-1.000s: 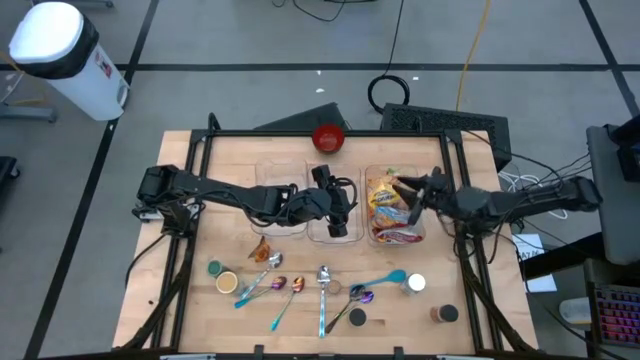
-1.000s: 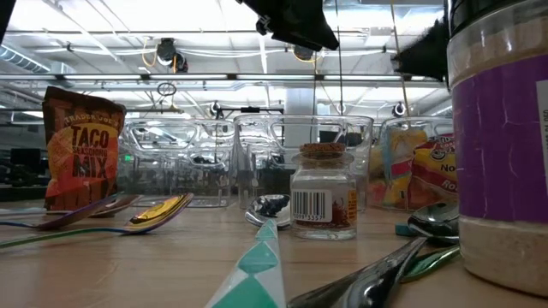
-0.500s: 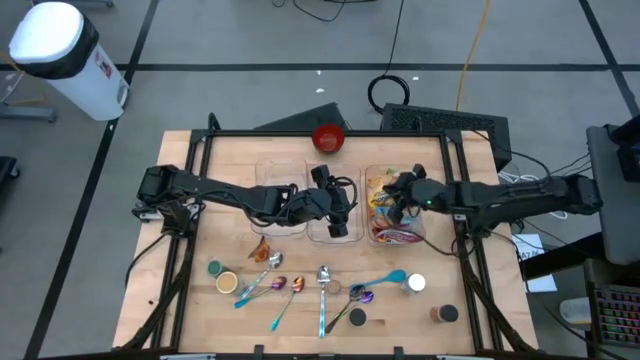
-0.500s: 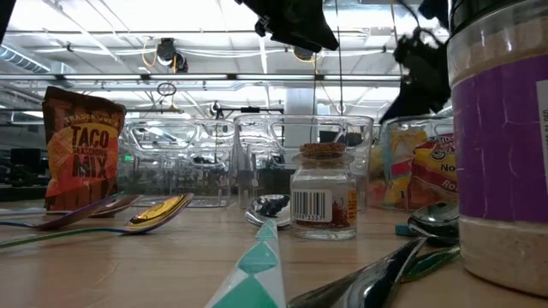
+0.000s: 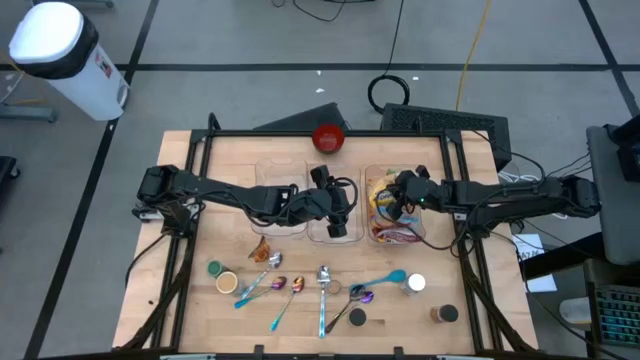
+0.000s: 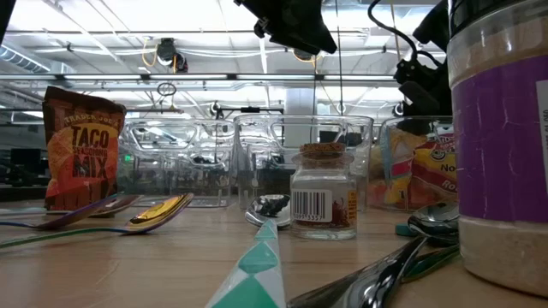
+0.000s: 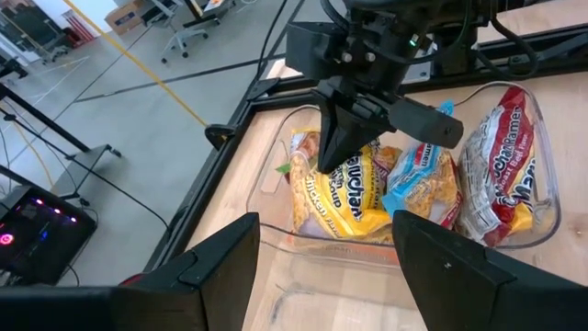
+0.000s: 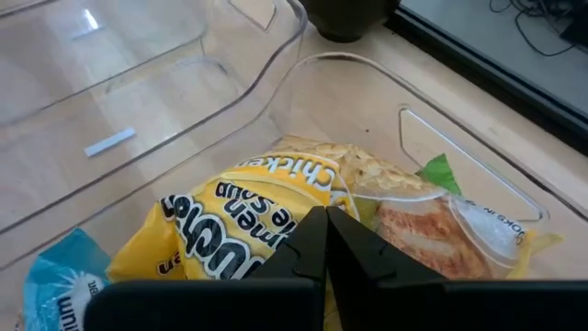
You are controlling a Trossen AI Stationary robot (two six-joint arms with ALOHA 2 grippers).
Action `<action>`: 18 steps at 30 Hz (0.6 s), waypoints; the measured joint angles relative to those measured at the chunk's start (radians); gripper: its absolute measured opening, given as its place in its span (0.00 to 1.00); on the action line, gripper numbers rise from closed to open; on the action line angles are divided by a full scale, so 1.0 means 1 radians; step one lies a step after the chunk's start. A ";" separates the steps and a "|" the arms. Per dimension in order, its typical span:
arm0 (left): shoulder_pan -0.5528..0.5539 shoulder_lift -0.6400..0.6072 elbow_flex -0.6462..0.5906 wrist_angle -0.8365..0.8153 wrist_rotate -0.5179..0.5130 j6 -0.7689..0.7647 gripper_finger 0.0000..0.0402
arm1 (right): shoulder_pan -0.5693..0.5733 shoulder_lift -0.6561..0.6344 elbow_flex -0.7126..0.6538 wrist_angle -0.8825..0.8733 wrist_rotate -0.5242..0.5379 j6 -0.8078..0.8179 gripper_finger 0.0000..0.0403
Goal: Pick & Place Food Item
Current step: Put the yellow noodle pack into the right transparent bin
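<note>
A yellow ramen packet point(image 7: 354, 198) point(image 8: 230, 230) lies tilted in the clear right bin point(image 7: 276, 175) point(image 5: 420, 228), beside a blue packet point(image 7: 423, 175) and a red-and-white one point(image 7: 501, 165). My right gripper point(image 7: 324, 164) point(image 8: 323, 221) point(image 5: 392, 198) reaches down into this bin with its fingers shut, their tips at the yellow packet. My left gripper point(image 7: 326, 267) point(image 5: 337, 222) hangs open above the middle clear bin point(image 7: 303, 299) and holds nothing. My right gripper's shut fingertips point(image 7: 323, 161) meet the yellow packet's upper face near its raised edge point(image 8: 303, 188). They come slanting down from the table's right side. Whether any wrapper is caught between them, I cannot tell. The packet lies in the bin among the other packets.
A red bowl point(image 5: 328, 138) stands at the far edge. Along the near side lie several spoons point(image 5: 323, 285), spice jars point(image 5: 226, 282) point(image 6: 324, 192) and a tall purple-labelled jar point(image 6: 501, 145). A taco mix pouch point(image 6: 83, 145) stands near the left bin.
My right gripper has gone toward the table's left edge and down into the right bin. It has tipped its fingers downward and shut them, and it has come onto the yellow packet. The packets have kept their places.
</note>
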 joint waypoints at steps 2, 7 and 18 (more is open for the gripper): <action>0.000 0.000 0.000 0.000 0.000 0.000 0.64 | 0.000 -0.013 -0.002 -0.002 0.000 0.000 0.00; 0.000 0.000 0.000 0.000 0.000 0.000 0.64 | 0.002 -0.095 -0.008 0.028 -0.012 -0.023 0.00; 0.000 0.000 0.000 -0.023 0.000 -0.005 0.64 | 0.003 -0.201 -0.007 -0.003 -0.114 0.000 0.00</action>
